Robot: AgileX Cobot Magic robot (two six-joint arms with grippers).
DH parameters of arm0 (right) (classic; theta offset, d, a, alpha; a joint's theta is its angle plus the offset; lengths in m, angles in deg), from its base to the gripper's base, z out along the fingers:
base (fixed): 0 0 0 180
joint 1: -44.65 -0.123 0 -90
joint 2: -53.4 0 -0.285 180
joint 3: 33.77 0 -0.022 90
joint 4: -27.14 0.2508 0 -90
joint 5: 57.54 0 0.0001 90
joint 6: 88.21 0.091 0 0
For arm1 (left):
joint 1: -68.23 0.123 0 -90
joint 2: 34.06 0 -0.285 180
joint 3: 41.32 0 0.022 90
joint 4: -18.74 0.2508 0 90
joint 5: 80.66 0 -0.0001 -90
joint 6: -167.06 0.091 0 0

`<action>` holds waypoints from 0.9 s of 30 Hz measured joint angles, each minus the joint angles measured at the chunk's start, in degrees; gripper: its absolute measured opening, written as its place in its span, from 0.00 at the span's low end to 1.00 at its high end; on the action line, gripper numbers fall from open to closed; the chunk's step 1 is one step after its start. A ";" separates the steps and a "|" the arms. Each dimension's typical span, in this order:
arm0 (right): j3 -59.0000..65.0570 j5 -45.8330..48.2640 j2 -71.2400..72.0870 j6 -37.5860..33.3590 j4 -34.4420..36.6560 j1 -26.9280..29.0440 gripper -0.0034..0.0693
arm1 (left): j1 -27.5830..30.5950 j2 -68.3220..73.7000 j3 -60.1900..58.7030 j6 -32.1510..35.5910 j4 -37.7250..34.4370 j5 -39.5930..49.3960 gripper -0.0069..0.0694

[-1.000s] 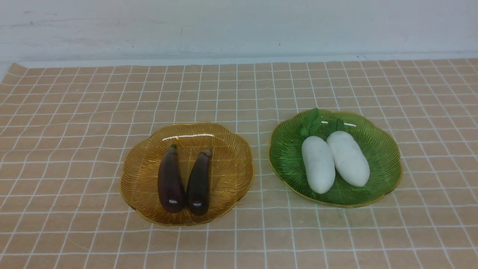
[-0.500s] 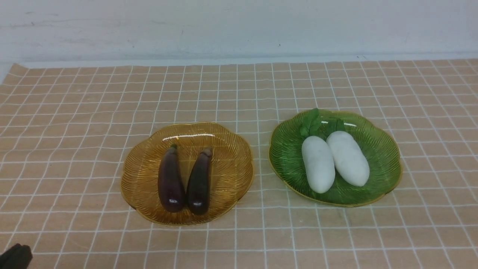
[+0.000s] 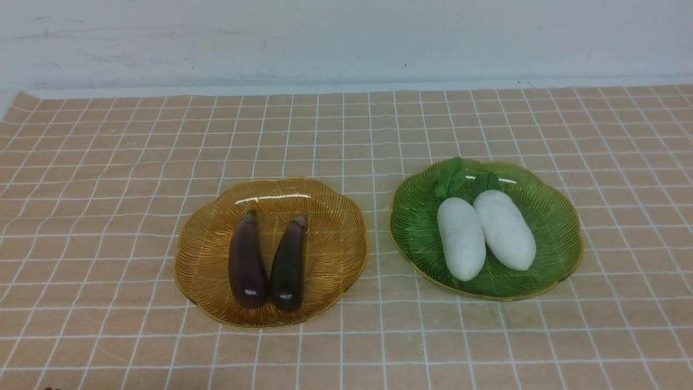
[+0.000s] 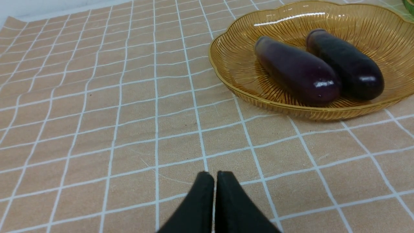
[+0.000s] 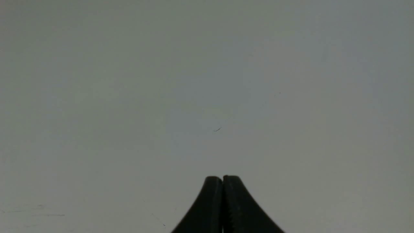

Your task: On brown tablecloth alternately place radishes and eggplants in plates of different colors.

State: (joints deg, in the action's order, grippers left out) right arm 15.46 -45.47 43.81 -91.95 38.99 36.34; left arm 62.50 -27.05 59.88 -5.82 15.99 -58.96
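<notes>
Your left gripper has left the front view's 7 o'clock corner; both it and the right gripper sit pressed together, empty.

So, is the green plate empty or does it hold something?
Not empty. The green plate holds both white radishes, lying side by side and touching, leaf ends toward the wall.

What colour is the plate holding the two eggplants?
Amber-yellow ribbed glass plate with a gold rim; clearest in the front view.
</notes>
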 joint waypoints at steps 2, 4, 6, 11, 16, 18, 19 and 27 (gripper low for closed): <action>0.00 0.00 0.00 0.00 0.00 0.00 0.03 | 0.00 0.00 0.00 0.00 0.00 0.00 0.09; 0.00 0.00 0.00 0.00 0.00 0.00 0.03 | 0.00 0.00 0.00 0.00 0.00 0.00 0.09; 0.00 0.00 0.00 0.00 0.00 0.00 0.03 | 0.00 0.00 0.00 0.00 0.00 0.00 0.09; 0.00 0.00 0.00 0.00 0.00 0.00 0.03 | 0.00 0.00 0.00 0.00 0.00 0.05 0.09; 0.00 0.00 0.00 0.00 -0.11 0.00 0.03 | 0.00 0.00 0.00 0.00 0.00 0.05 0.09; 0.00 0.00 0.00 -0.05 -0.69 0.00 0.03 | 0.00 0.00 0.00 0.00 0.00 0.05 0.09; 0.05 0.16 0.00 -0.05 -1.08 0.00 0.03 | 0.00 0.00 0.00 0.00 0.00 0.05 0.09; 5.98 1.45 1.05 -2.04 -9.06 3.78 0.03 | 0.00 0.00 0.00 0.00 0.00 0.05 0.09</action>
State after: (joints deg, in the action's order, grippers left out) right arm 21.44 -44.02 44.86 -93.99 29.93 40.12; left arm 62.50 -27.05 59.88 -5.82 15.99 -58.91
